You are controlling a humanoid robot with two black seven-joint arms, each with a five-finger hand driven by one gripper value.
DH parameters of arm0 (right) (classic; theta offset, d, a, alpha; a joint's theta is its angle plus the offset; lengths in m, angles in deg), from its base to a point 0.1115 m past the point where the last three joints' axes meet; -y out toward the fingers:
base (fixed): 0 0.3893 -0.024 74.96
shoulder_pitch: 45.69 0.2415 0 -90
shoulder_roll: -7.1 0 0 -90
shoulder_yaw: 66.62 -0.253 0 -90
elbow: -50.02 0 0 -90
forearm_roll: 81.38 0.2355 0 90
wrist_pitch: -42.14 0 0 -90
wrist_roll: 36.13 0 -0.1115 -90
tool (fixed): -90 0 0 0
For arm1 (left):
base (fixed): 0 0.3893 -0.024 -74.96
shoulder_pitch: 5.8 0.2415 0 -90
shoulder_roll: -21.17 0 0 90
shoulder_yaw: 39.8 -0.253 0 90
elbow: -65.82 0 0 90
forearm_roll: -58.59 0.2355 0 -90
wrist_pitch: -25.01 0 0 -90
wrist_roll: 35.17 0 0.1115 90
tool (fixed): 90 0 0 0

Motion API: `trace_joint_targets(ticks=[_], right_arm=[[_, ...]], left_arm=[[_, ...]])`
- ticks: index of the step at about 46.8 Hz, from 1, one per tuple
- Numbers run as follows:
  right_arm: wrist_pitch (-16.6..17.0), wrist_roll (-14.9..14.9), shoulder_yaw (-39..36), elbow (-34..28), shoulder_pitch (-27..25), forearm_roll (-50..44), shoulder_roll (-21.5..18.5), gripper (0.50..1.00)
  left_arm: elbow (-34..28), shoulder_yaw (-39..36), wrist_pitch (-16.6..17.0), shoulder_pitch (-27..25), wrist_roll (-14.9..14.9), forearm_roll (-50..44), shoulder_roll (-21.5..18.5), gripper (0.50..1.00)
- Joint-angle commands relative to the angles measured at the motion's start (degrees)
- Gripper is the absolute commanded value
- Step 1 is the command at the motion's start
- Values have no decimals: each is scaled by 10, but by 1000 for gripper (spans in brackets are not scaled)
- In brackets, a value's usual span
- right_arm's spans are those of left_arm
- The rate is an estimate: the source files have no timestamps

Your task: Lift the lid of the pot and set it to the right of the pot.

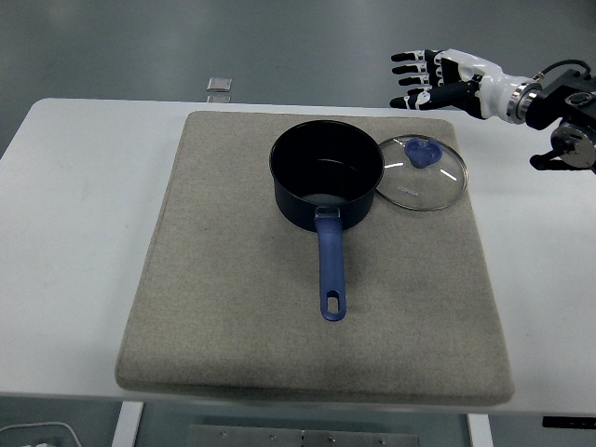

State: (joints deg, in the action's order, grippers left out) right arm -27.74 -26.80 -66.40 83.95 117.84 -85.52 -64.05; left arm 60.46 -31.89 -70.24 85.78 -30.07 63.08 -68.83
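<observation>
Glass lid (421, 173) flat on mat (233, 307), touching pot (326, 174) right side; right hand (436, 81) spread, empty, above lid.

No readable text, label, brand or number appeared anywhere. A faint mark on the glass pot lid (421, 173) was too small and blurred to read.

- One pot (325, 172), dark blue, with a single long handle.
- One glass lid (424, 174) (a single blue knob on top).
- One grey mat (233, 307) under both.
- One white worktop (65, 233).
- One of my hands in sight, the right hand (438, 79).
- One small square object (220, 85) on the floor beyond.
</observation>
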Motion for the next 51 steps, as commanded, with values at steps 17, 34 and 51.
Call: trace_joint_targets(ticks=[17,34,51], right_arm=[[29,-5,-30,-23,-38,174,-31,889],[47,-18,-51,-41,-73,302,-44,891],[47,-16,-62,-41,-78,296,-43,903]], left_arm=[[0,0,0,0,0,0,0,1000],[0,0,0,0,0,0,0,1000],[0,0,0,0,0,0,0,1000]])
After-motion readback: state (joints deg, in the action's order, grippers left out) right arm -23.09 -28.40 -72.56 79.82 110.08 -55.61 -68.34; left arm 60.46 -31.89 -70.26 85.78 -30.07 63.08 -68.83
